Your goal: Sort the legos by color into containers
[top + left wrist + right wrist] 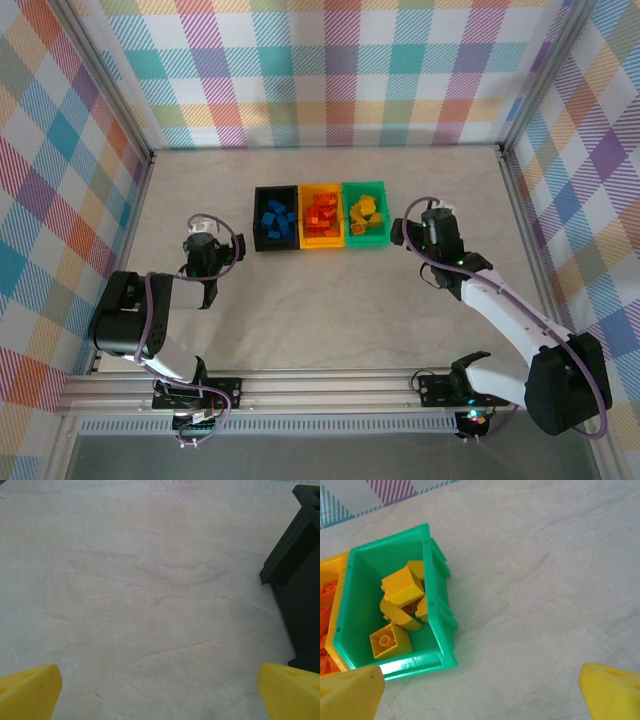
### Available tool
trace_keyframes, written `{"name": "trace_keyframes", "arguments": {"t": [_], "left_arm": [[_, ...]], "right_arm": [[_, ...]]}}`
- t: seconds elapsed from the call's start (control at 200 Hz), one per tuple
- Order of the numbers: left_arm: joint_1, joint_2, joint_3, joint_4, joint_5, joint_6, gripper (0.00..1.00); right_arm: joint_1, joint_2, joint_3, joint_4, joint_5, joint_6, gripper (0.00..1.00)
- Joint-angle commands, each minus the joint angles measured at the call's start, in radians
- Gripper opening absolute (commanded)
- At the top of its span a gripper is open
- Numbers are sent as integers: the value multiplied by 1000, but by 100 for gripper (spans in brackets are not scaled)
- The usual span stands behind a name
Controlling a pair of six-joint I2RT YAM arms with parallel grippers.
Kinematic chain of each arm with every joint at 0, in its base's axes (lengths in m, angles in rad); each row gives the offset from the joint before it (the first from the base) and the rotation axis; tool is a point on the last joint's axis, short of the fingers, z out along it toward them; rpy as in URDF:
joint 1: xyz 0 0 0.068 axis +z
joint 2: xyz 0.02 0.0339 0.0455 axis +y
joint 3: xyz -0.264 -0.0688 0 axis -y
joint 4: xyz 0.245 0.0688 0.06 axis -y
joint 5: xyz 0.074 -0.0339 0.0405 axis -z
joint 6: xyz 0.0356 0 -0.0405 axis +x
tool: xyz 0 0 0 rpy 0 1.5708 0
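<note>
Three joined containers sit mid-table: a black bin (258, 232) with blue legos (277, 219), a yellow-orange bin (322, 240) with orange legos (321, 214), and a green bin (366, 238) with yellow legos (366, 213). My left gripper (202, 243) stands open over bare table, left of the black bin (295, 575). My right gripper (428, 224) is open just right of the green bin (437, 605); yellow legos (401, 587) lie inside it. Nothing sits between either pair of yellow fingertips (610, 692).
The pale marbled tabletop (330, 310) stretches in front of the bins. Checkered walls (340, 70) and an aluminium frame (525, 190) enclose the back and sides. A rail (320, 385) runs along the near edge by the arm bases.
</note>
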Motion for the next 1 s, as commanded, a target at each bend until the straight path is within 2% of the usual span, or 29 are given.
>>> {"name": "trace_keyframes", "arguments": {"t": [0.0,0.125,0.23,0.36,0.56,0.715,0.875,0.92,0.97,0.995], "left_arm": [[3,0,-8,56,9,18,100],[2,0,-8,55,8,17,100],[4,0,-8,55,9,18,100],[3,0,-8,55,9,18,100],[3,0,-8,55,8,18,100],[2,0,-8,55,8,18,100],[2,0,-8,55,9,18,100],[2,0,-8,55,9,17,100],[3,0,-7,55,9,17,100],[3,-1,-8,55,9,18,100]], "right_arm": [[-11,-40,-25,87,66,-97,100],[-35,-55,-69,201,177,-240,100],[-96,-36,-127,331,177,-339,100],[-189,28,-177,429,120,-387,100],[-298,173,-265,667,-64,-396,100],[-316,297,-311,888,-129,-400,100],[-320,375,-326,968,-194,-416,100],[-320,412,-352,1068,-195,-427,100],[-321,392,-340,1001,-189,-416,100],[-320,397,-340,1022,-190,-419,100]]}}
